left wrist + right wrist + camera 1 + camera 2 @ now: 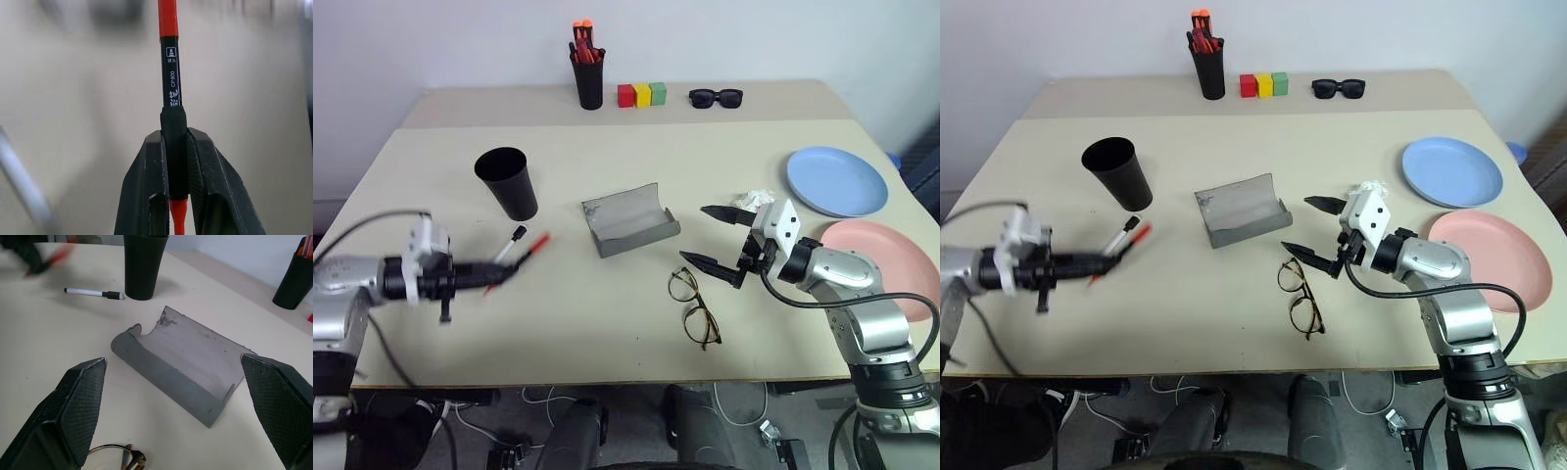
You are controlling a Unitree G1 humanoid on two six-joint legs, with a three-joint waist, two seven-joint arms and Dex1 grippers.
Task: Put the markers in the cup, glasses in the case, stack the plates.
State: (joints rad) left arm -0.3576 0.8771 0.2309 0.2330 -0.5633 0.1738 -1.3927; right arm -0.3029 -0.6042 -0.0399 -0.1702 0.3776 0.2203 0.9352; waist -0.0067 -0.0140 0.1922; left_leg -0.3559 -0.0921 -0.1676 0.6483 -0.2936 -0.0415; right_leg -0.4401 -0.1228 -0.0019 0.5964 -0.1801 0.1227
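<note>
The left pincer is clenched on the red-capped marker; from the head views the fingers and the pen merge into one dark streak, while the left wrist view shows the black barrel pinched between both pads with the red cap sticking out past the tips. The white marker lies on the bench just beyond that pincer, its near end partly masked there; the right wrist view shows its whole length beside the foot of the cup, which stands upright farther back. Toward the middle, the grey case lies open between the two pincers, closer to the right one. The glasses lie folded just below and in front of the right pincer; its wrist view cuts them off to a sliver of rim between the fingers. That pincer is released, jaws spread wide and holding nothing. Behind it the pink plate is partly covered by the arm, and the blue plate lies beyond, apart from it.
</note>
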